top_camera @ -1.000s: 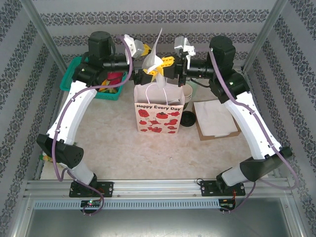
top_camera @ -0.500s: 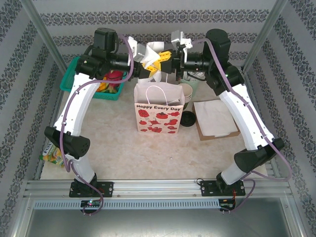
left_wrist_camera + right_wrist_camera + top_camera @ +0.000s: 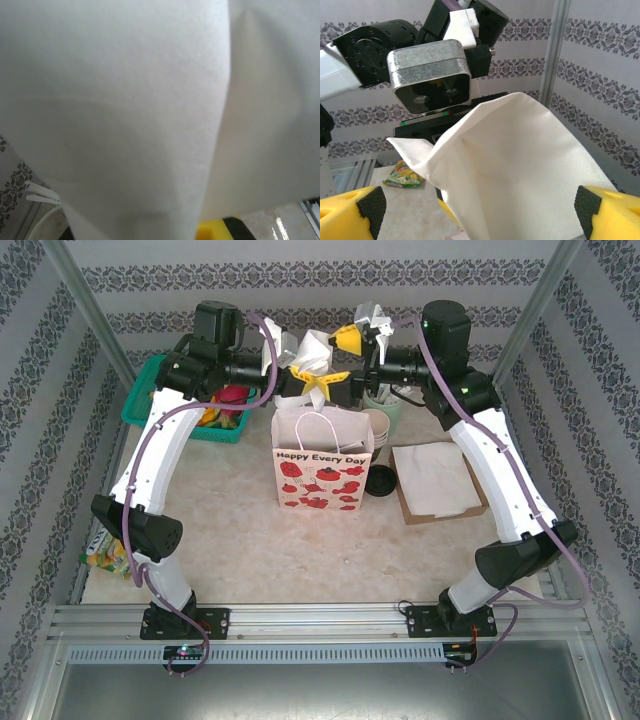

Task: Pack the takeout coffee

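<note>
Above the bag's mouth, in the upper middle of the top view, the left gripper (image 3: 312, 378) pinches the base of a white paper napkin (image 3: 315, 345). The right gripper (image 3: 345, 357) faces it from the right. Half a second ago the right gripper's yellow fingers sat lower and closer to the left's. Now one yellow finger (image 3: 350, 338) has swung higher in the frame, and the napkin has shifted a little to the right.

The right wrist view gives what the overhead cannot. The right gripper (image 3: 480, 205) is spread wide, with a black pad (image 3: 370, 205) at each bottom corner of the frame. The napkin (image 3: 520, 160) hangs loose between them, touching neither. The left wrist camera (image 3: 430, 80) looks back from upper left. In the left wrist view the napkin (image 3: 125, 100) covers the lens, so the pinch itself is hidden, with one yellow finger (image 3: 211, 231) peeking out at the bottom edge.

One paper bag (image 3: 322, 460), printed with red flowers, stands upright at the centre. The takeout coffee (image 3: 381, 480) sits on the table (image 3: 240, 540) just beside the bag's right side, its black lid up. Behind it is one stack of cream cups (image 3: 381, 424). To its right, one brown tray (image 3: 402, 502) carries a pile of napkins (image 3: 437, 478). One green basket (image 3: 150, 390) is at upper left. One snack packet (image 3: 100, 558) lies at the left edge.
</note>
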Controlling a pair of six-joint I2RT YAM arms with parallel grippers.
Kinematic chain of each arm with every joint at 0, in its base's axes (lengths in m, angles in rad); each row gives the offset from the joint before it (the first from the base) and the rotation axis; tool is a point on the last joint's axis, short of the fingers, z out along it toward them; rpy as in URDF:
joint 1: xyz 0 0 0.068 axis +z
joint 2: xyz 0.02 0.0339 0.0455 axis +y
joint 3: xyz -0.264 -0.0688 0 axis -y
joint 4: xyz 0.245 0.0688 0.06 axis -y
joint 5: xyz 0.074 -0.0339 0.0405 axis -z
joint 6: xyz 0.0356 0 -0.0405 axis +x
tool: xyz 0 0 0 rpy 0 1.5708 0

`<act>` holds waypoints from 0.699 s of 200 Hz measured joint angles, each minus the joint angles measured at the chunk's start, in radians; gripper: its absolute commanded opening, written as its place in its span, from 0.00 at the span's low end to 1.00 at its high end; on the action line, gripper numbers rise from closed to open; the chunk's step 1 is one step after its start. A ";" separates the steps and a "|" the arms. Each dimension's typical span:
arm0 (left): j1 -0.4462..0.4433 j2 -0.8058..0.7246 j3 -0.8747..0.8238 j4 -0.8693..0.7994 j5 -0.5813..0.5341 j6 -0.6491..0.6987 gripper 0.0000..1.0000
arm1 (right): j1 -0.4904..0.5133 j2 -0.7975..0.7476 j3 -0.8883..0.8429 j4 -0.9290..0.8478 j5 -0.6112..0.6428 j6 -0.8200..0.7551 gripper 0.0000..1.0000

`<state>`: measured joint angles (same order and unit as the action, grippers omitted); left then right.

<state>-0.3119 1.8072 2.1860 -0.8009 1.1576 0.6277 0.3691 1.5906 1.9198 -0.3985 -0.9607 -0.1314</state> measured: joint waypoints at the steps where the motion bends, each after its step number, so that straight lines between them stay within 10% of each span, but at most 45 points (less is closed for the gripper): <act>1: 0.000 0.000 0.000 0.000 0.000 0.000 0.00 | 0.000 0.000 0.001 -0.001 -0.002 0.000 0.98; 50: 0.000 0.000 0.000 0.000 0.013 0.000 0.00 | 0.013 0.106 0.084 -0.022 -0.042 0.019 0.94; 123: 0.000 0.000 0.000 -0.004 0.013 0.001 0.00 | 0.027 0.151 0.163 -0.047 -0.117 0.056 0.01; 140: 0.000 -0.002 0.000 -0.004 0.012 0.001 0.12 | 0.027 0.150 0.166 -0.049 -0.118 0.053 0.00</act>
<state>-0.3119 1.8057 2.1860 -0.8051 1.1694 0.6289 0.3958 1.7405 2.0853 -0.4473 -1.0786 -0.0784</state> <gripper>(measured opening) 0.063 0.063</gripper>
